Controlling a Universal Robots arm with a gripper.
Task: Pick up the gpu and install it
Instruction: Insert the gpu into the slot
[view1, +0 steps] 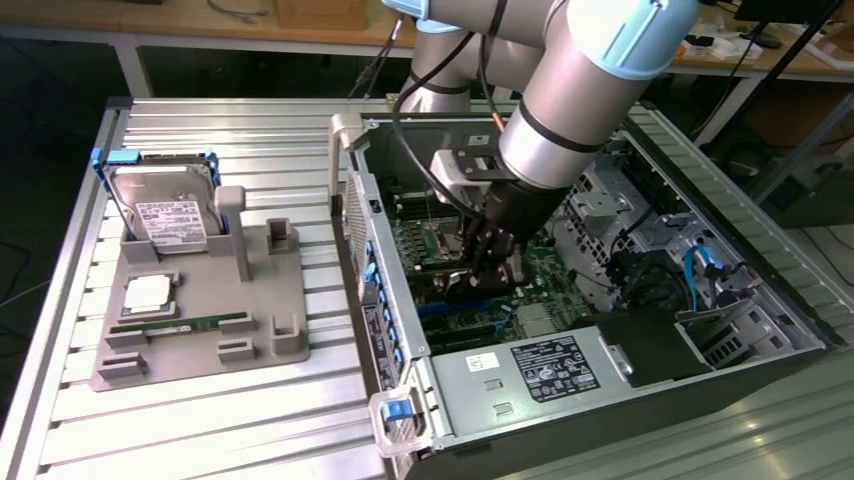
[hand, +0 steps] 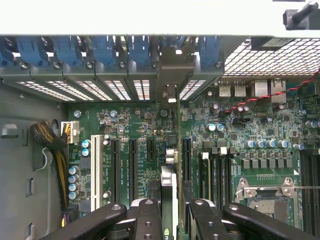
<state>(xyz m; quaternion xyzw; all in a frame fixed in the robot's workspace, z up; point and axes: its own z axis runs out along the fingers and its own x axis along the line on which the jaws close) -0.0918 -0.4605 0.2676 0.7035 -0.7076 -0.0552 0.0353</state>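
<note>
Clamping the thin black gpu (hand: 170, 180) edge-on, end effector (hand: 172, 210) narrow around it, over the green motherboard (hand: 135, 125)

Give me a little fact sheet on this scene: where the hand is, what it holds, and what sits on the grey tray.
Hand: inside the open computer case, closed on the gpu
Gpu: held on edge over the motherboard, bracket end toward the case's back wall
Seated in a slot: cannot tell
Grey tray: on the exterior view's left, holding a hard drive, a RAM stick and a chip
</note>
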